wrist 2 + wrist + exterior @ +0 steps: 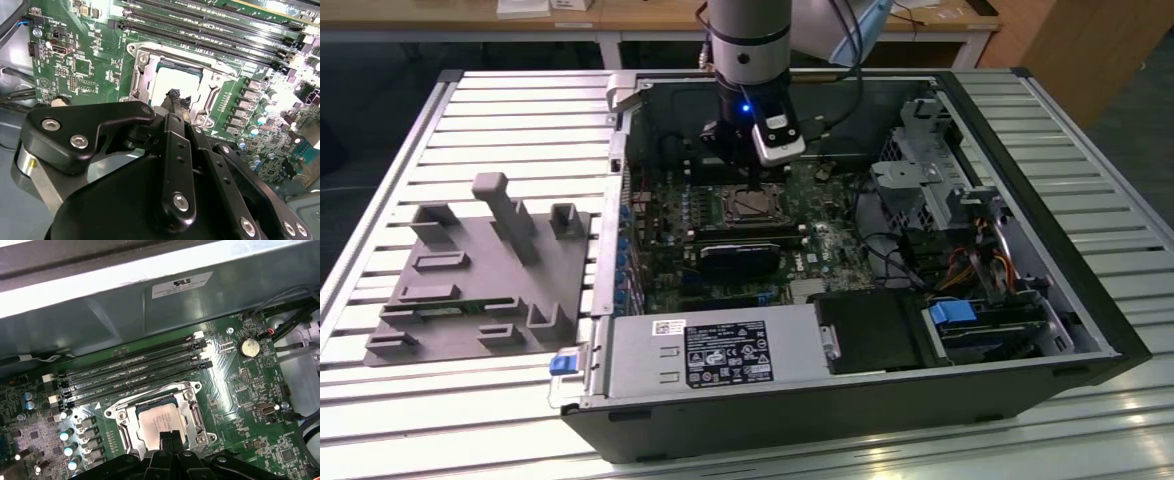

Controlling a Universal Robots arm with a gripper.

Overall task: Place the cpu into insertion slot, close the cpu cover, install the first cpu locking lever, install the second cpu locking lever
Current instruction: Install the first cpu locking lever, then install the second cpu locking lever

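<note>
Open computer case (1067, 330), lying on its side on a slatted metal table (494, 110); green circuit board (834, 245) exposed inside.

Gripper (174, 96): hanging from the arm over the upper middle of the board in the exterior view, directly above the socket area. Fingertips (170, 438) drawn close together in both wrist views, tips poised at the near edge of the chip, nothing visibly held between them (contact with the chip surface not determinable).

Cpu (159, 421): silvery-beige square, seated flat in the insertion slot (753, 203), level with its surroundings.

Cpu cover (191, 401): silvery metal frame lying down around the chip, its square cut-out showing the chip's top; screws visible at the frame corners. Position of the locking levers not clear.

Memory slots (135, 371): four long black rows, parallel, just beside the socket on the side toward the case wall.

Coin cell battery (248, 346): round, silver, on the board, apart from the socket.

Power supply (707, 355): grey box with a label, along the case's near edge in the exterior view.

Grey fixture (480, 275): moulded block with upright posts, on the table at the exterior view's left, right beside the case.
</note>
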